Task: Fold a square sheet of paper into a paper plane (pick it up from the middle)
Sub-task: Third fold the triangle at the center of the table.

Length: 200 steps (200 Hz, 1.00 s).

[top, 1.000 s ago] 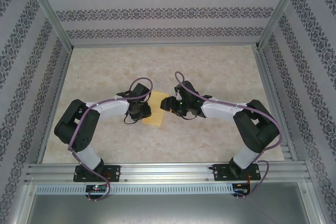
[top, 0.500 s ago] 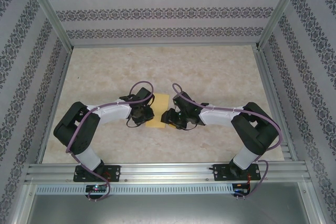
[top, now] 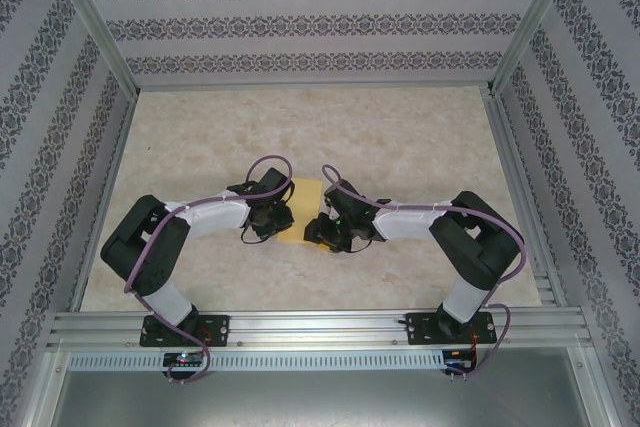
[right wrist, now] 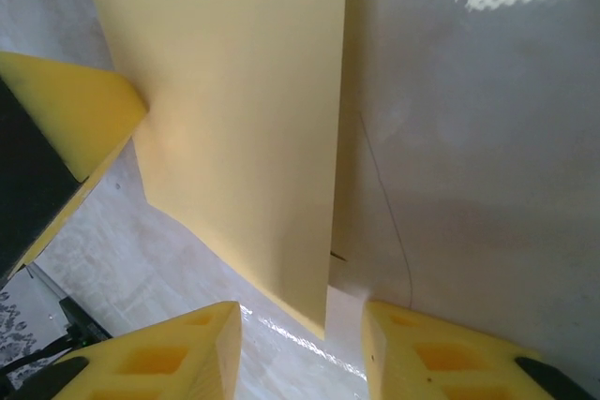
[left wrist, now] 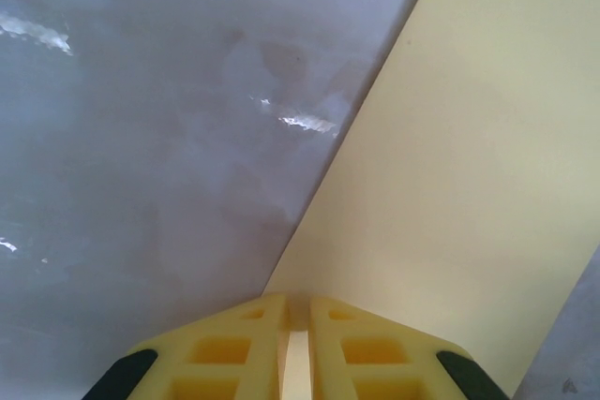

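The square sheet of paper (top: 305, 197) is plain yellow and lies as an upright oblong on the beige table between my two grippers. My left gripper (top: 284, 218) is at its left edge. In the left wrist view the yellow fingers (left wrist: 253, 325) stand almost together at the left gripper (left wrist: 298, 303), with the edge of the paper (left wrist: 469, 185) pinched between them. My right gripper (top: 318, 231) is at the sheet's near right corner. In the right wrist view the right gripper (right wrist: 300, 311) is open and the paper's (right wrist: 244, 110) corner points into the gap without touching either finger.
A finger of the left gripper (right wrist: 66, 128) shows at the left of the right wrist view, against the paper's edge. Aluminium frame posts (top: 110, 67) and patterned walls close in the table (top: 400, 127). A metal rail (top: 320, 327) runs along the near edge.
My right gripper has moved nearer, down along the paper's right edge to its near corner, and its jaws have narrowed. The left gripper has shifted slightly and kept its grip.
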Each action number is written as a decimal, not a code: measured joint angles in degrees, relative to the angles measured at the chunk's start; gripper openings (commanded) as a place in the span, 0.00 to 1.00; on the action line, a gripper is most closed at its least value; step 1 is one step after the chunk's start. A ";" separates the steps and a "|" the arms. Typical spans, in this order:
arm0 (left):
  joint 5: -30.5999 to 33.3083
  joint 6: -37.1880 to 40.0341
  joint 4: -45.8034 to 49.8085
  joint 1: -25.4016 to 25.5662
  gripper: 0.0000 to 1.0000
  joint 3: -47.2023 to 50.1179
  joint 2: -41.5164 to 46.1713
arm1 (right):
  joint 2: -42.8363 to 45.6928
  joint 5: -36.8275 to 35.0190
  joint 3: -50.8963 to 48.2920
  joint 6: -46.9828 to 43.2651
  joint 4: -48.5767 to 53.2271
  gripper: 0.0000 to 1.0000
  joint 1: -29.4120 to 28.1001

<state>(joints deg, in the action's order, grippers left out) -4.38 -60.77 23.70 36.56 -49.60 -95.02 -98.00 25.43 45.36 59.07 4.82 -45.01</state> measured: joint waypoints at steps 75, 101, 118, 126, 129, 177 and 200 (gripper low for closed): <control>-0.28 -0.02 -0.17 0.28 0.16 0.39 0.48 | -0.22 0.48 0.00 1.75 -3.65 0.23 0.02; -1.18 0.02 -0.02 1.01 0.17 0.79 1.16 | -0.17 0.26 -0.66 2.93 -5.53 0.13 0.17; -1.77 0.28 0.48 1.09 0.19 0.98 2.01 | 0.22 -0.09 -1.49 3.54 -5.75 0.03 0.70; -1.84 0.76 0.57 1.09 0.20 0.96 2.58 | 0.52 -0.09 -1.73 3.34 -5.51 0.00 1.01; -1.88 1.03 0.63 1.09 0.21 0.92 2.78 | 0.61 -0.09 -1.73 3.02 -5.33 0.00 1.18; -3.15 5.44 0.98 1.05 0.21 -4.24 3.45 | 1.42 1.36 -1.70 -1.31 -0.96 0.00 4.48; -3.80 7.21 0.63 0.96 0.19 -7.21 1.31 | 1.90 2.80 -1.70 -4.04 1.81 0.00 6.01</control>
<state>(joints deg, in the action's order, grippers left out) -8.19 -53.56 24.34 37.52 -56.82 -93.71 -96.09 28.23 43.66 55.02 6.63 -39.00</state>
